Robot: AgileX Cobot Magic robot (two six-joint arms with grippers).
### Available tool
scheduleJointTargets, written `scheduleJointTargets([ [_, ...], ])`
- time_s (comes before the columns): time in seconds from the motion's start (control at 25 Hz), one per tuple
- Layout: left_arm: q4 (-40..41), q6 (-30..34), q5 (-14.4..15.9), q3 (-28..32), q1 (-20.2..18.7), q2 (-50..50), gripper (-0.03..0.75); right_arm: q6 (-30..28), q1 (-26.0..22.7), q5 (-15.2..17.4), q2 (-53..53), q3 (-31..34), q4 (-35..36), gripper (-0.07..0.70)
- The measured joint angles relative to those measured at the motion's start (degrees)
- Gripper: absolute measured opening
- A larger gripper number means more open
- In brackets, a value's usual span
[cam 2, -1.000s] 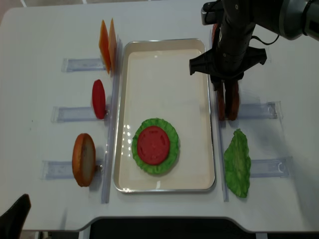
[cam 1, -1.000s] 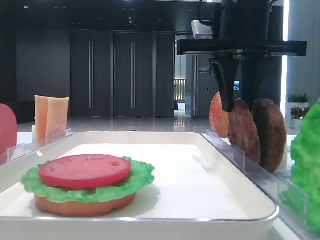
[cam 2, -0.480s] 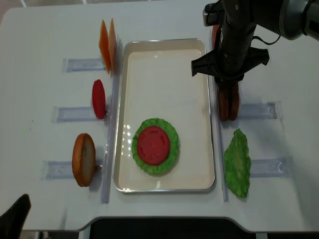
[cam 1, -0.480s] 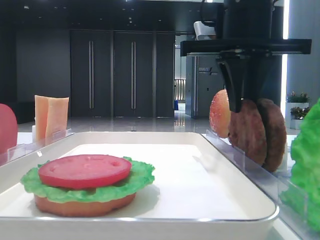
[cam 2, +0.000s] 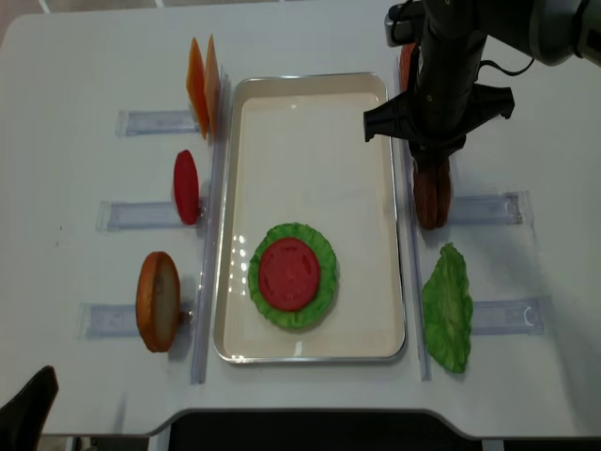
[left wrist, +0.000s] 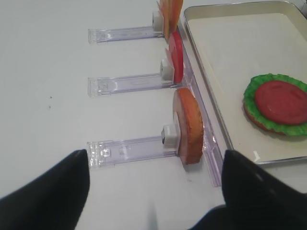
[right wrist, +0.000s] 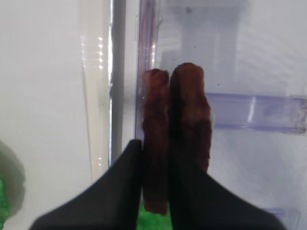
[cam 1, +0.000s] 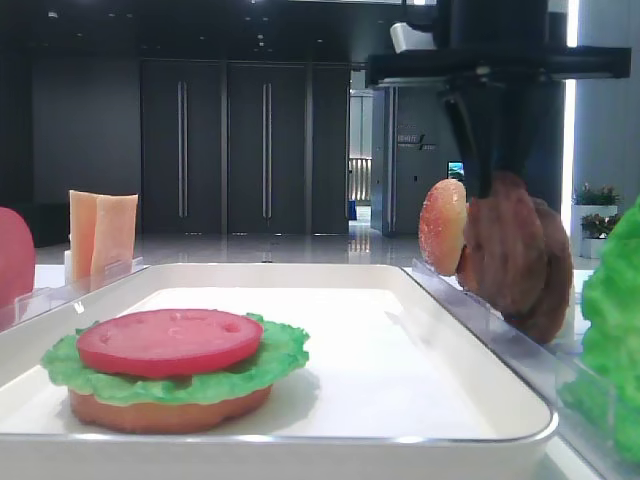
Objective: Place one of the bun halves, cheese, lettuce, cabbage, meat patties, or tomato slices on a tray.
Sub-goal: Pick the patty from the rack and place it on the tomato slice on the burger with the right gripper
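Two dark-brown meat patties stand on edge in a clear rack right of the white tray (cam 2: 310, 150). My right gripper (right wrist: 154, 160) is shut on the patty nearer the tray (right wrist: 154, 105), with one finger between it and the other patty (right wrist: 191, 105). From the front, the held patty (cam 1: 503, 250) hangs tilted under the right gripper (cam 1: 488, 188), a little above its neighbour (cam 1: 550, 290). A stack of bun half (cam 1: 170, 412), lettuce (cam 1: 275, 355) and tomato slice (cam 1: 170, 340) lies on the tray (cam 1: 400, 350). My left gripper (left wrist: 153, 191) is open over bare table.
Left of the tray, clear racks hold cheese (cam 2: 202, 80), a tomato slice (cam 2: 186, 186) and a bun half (cam 2: 158, 301). On the right lie a loose lettuce leaf (cam 2: 446, 305) and a speckled bun half (cam 1: 442, 227) behind the patties.
The right gripper's jaws closed on the tray-side patty and rose slightly. That patty now sits slightly higher and tilted. The left arm has not moved.
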Motion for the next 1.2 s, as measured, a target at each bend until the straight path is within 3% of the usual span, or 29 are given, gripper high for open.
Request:
scheduleJointTargets([
  [0.28,0.0,0.0,0.0,0.0,0.0,0.0,0.660,0.0,0.0,0.5,-3.3,-4.1,2.7,0.111],
  [0.64,0.0,0.0,0.0,0.0,0.0,0.0,0.660,0.0,1.3,-0.2,-10.2,-2.0,6.1,0.111],
  [0.76,0.0,0.0,0.0,0.0,0.0,0.0,0.660,-0.3,2.9,-4.5,-13.1,3.2,9.9,0.111],
  [0.96,0.0,0.0,0.0,0.0,0.0,0.0,0.660,-5.2,4.4,-15.9,-17.1,12.5,20.8,0.111],
  [1.08,0.0,0.0,0.0,0.0,0.0,0.0,0.660,-13.3,4.6,-22.3,-17.8,17.5,32.3,0.111],
  [1.2,0.0,0.0,0.0,0.0,0.0,0.0,0.660,-25.7,4.6,-28.0,-17.8,22.5,46.5,0.111],
])
